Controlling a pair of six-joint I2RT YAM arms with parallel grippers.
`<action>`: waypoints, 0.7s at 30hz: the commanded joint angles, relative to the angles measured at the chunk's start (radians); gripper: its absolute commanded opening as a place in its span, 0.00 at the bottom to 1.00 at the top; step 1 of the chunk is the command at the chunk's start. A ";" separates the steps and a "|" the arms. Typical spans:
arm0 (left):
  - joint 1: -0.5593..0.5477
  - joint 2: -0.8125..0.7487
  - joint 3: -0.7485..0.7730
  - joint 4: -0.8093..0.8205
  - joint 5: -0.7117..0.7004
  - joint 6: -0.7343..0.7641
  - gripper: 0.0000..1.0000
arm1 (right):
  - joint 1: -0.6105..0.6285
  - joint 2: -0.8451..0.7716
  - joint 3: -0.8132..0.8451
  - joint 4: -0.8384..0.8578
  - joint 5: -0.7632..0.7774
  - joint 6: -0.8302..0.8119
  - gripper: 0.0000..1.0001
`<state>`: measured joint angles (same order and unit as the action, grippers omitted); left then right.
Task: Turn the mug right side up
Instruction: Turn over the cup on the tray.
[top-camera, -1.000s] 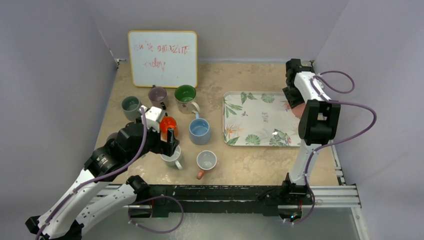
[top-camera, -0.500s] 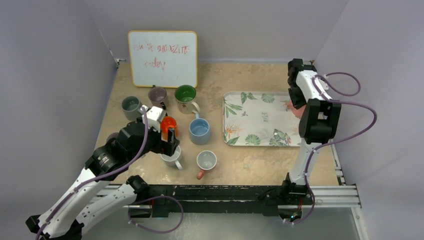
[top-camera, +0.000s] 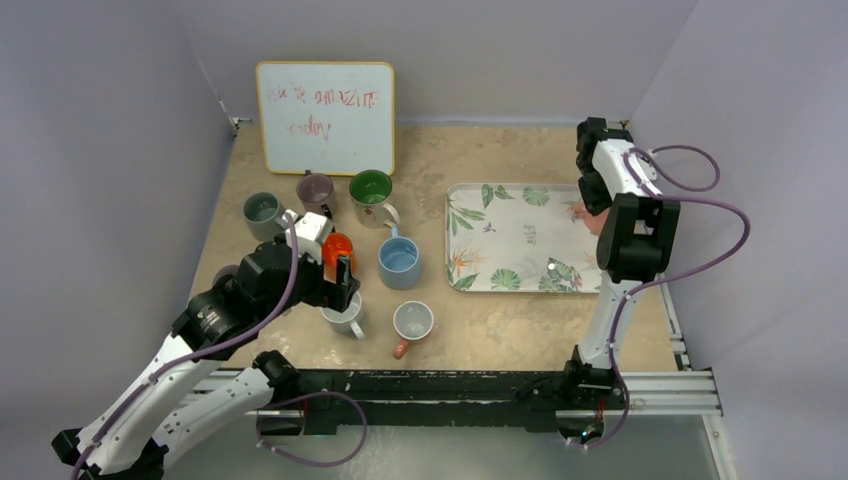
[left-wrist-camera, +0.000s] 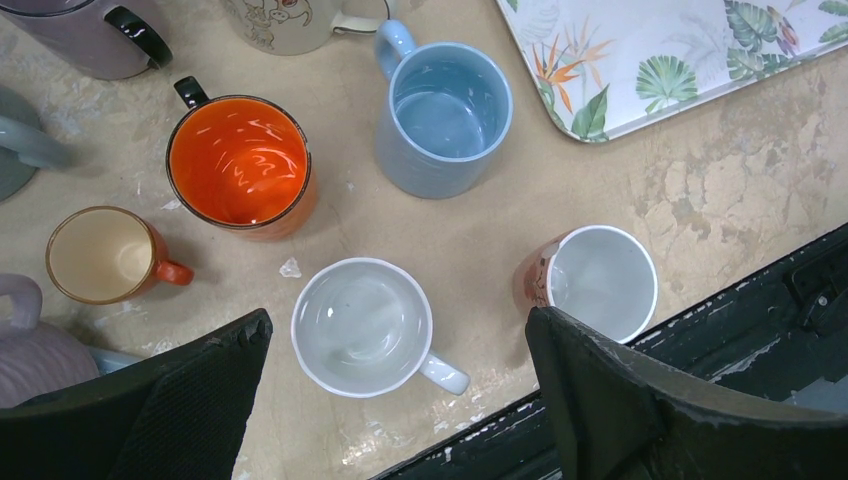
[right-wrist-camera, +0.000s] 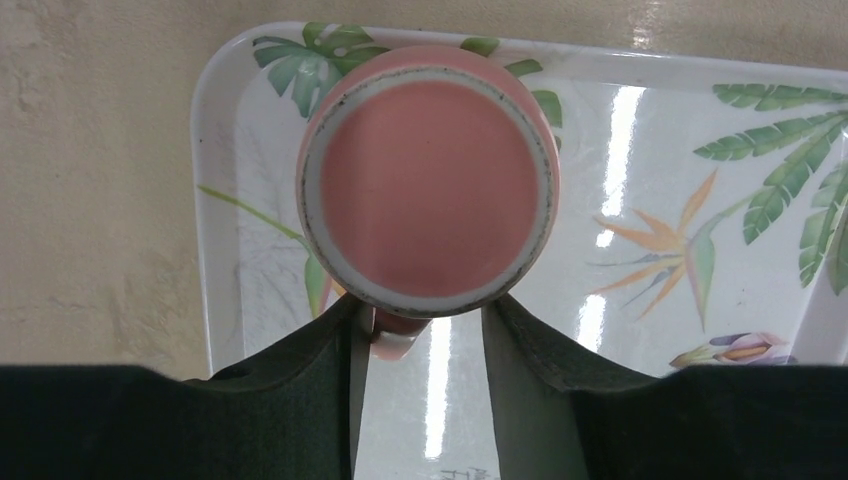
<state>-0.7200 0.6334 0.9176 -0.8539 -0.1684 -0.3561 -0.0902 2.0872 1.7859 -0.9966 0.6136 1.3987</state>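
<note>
The upside-down pink mug (right-wrist-camera: 428, 195) sits just beyond the right claw (right-wrist-camera: 424, 345), fingers straddling its handle, grip unclear.

The bench (top-camera: 480, 310) is topped with a mottled beige, stone-look surface. A whiteboard (top-camera: 325, 117) is stood at its far left, and a cluster of upright mugs is set before it: grey (top-camera: 262, 211), purple (top-camera: 315, 189), green-lined (top-camera: 371, 189), orange (top-camera: 334, 246), blue (top-camera: 399, 260), and two white ones (top-camera: 345, 316) (top-camera: 413, 322) near the front edge. A leaf-patterned tray (top-camera: 515, 240) is laid flat on the right half.
</note>
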 joint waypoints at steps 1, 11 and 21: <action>0.004 0.022 -0.007 0.023 -0.001 0.005 0.98 | -0.006 -0.024 -0.011 -0.017 0.038 0.022 0.43; 0.004 0.020 -0.008 0.027 0.004 0.008 0.98 | -0.006 -0.096 -0.129 0.049 0.032 -0.048 0.17; 0.004 0.014 -0.009 0.024 0.002 0.005 0.97 | 0.080 -0.193 -0.285 0.264 -0.021 -0.373 0.00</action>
<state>-0.7200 0.6582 0.9176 -0.8539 -0.1677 -0.3561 -0.0700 1.9732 1.5562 -0.8272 0.5842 1.2034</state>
